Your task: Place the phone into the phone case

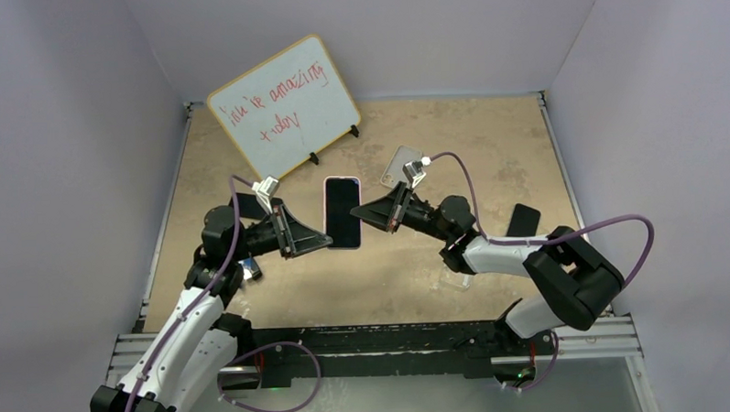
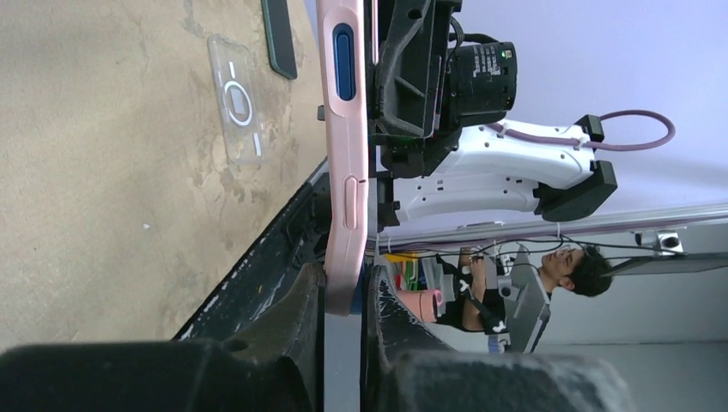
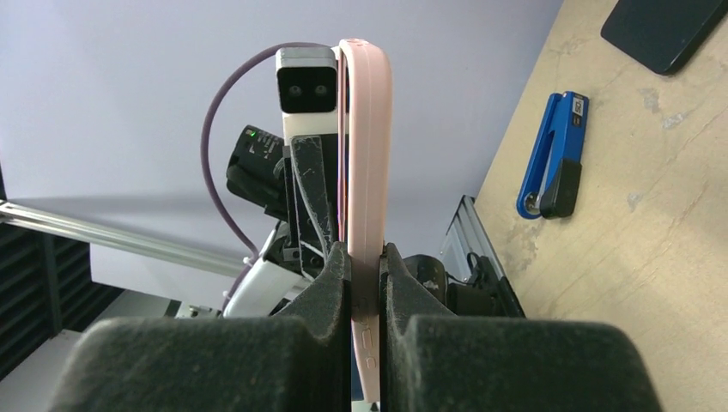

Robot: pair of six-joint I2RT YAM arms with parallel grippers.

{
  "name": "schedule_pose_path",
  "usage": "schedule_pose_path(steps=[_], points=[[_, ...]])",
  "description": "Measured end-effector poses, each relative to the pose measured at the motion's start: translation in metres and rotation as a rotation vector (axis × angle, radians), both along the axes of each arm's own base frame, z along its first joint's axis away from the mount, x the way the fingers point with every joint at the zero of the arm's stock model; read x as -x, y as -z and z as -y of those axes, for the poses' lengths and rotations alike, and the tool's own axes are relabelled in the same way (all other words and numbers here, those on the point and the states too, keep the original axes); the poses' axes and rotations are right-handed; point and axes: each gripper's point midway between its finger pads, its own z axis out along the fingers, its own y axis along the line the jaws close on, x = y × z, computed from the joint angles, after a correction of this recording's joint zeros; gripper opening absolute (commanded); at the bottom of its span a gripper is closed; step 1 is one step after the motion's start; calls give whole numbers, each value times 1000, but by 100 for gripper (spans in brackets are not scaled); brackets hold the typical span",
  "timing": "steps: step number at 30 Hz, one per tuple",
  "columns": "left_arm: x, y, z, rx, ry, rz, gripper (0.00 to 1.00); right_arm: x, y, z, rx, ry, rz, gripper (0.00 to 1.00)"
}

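A phone with a black screen [image 1: 341, 212] is held off the table between both grippers, and a pink case rim runs round its edge. My left gripper [image 1: 318, 240] is shut on its lower left edge. My right gripper [image 1: 369, 211] is shut on its right edge. In the left wrist view the pink case [image 2: 343, 172] runs up from my left gripper [image 2: 346, 287], with blue showing in a side cut-out. In the right wrist view the pink case [image 3: 367, 137] stands edge-on in my right gripper [image 3: 366, 257].
A whiteboard [image 1: 283, 106] with red writing stands at the back left. A pale phone or case [image 1: 403, 165] lies behind the right gripper. A black phone [image 1: 523, 221], a clear case [image 1: 456, 281] and a blue stapler [image 3: 554, 154] lie on the table.
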Motion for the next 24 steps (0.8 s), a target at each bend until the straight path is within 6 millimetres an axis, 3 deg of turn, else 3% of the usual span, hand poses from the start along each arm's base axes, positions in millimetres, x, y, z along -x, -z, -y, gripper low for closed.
schedule_pose_path(steps=[4,7,9,11,14,15,16,18,21,24], points=[[-2,6,0,-18,-7,-11,0,-1,4,0,18,3,-11,1],[-2,14,-2,-54,-13,-26,0,-1,13,-1,48,2,-30,18],[-2,17,-2,-69,-13,-30,0,-1,16,-1,60,-3,-38,21],[-2,18,-2,-75,-12,-30,0,0,16,-2,67,-11,-35,18],[-1,18,-2,-76,-9,-30,0,2,17,-3,72,-27,-30,3],[-1,18,-2,-75,-9,-30,4,3,17,-3,73,-29,-30,0],[-1,17,-2,-73,-8,-29,17,3,17,-3,72,-31,-29,0],[-1,14,-1,-61,-5,-28,33,3,16,-3,68,-31,-23,0],[-1,12,-1,-37,-13,-31,43,2,12,-2,54,-29,-16,0],[-1,10,-1,-16,-23,-39,44,1,12,-1,52,-18,-17,0]])
